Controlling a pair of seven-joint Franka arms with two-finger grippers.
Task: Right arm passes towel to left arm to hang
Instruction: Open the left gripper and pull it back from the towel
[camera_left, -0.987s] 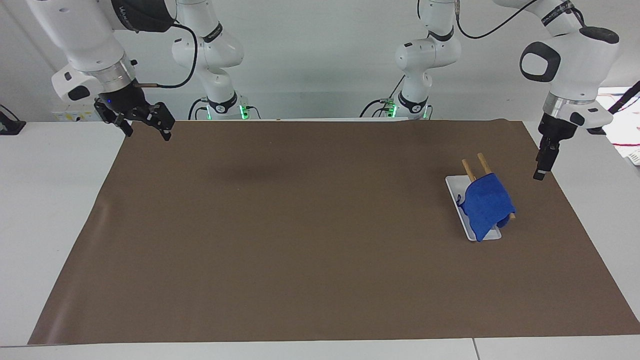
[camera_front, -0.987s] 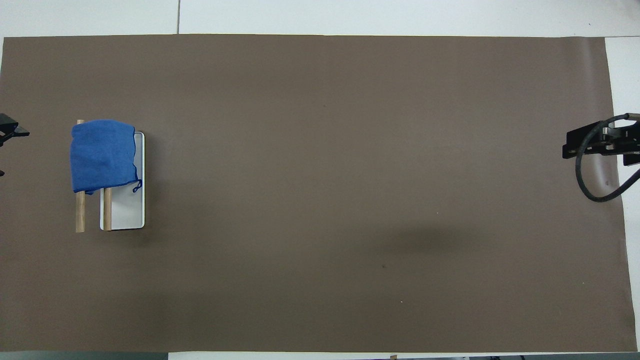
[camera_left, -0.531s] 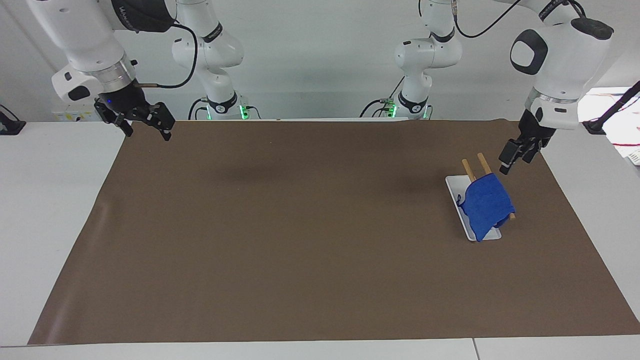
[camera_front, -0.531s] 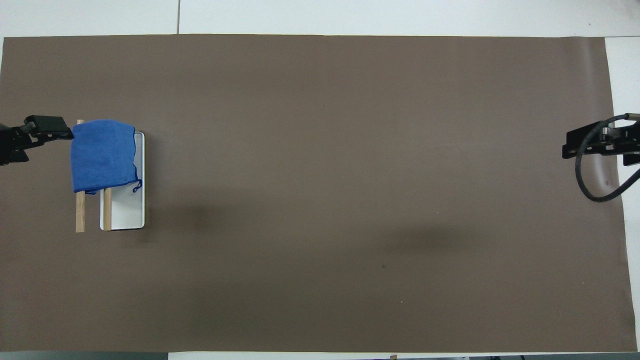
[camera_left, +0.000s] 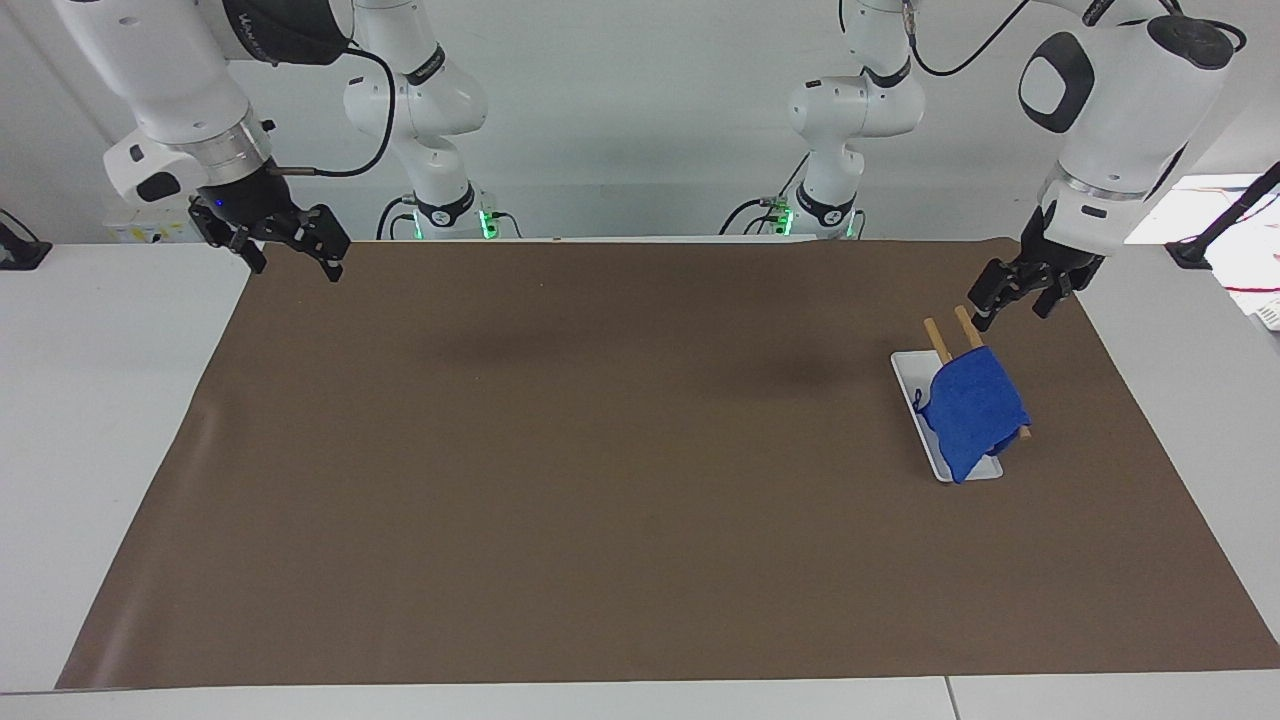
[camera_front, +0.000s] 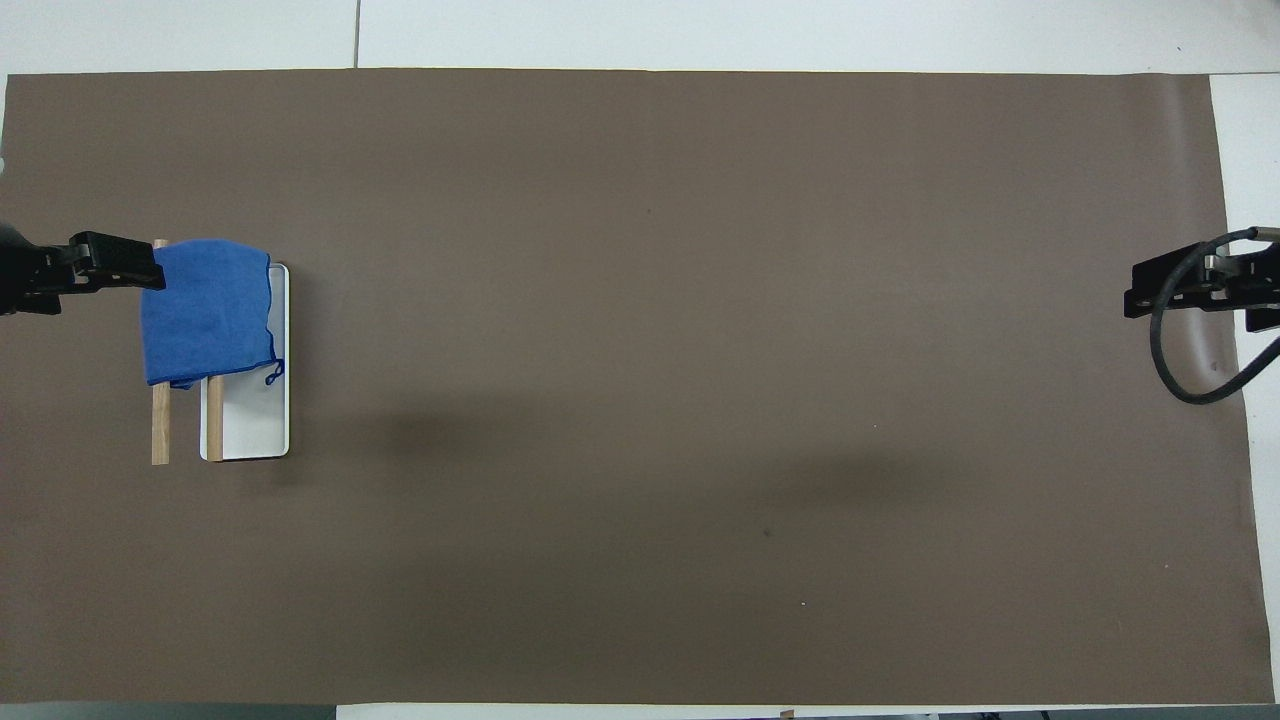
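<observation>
The bright blue microfibre towel (camera_left: 972, 408), draped on wooden rails just below the open, empty left tool (camera_left: 1018, 296), could be dragged off if snagged.

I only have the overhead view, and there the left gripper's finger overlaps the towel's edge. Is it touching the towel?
Observer: No. In the facing view the left gripper hangs in the air by the rack, with a clear gap to the towel.
Operator: Are its jaws open?
Observer: Yes, open and empty.
Operator: And the right one? I see only its edge.
Observer: The right gripper waits open and empty over the mat's edge at the right arm's end.
</observation>
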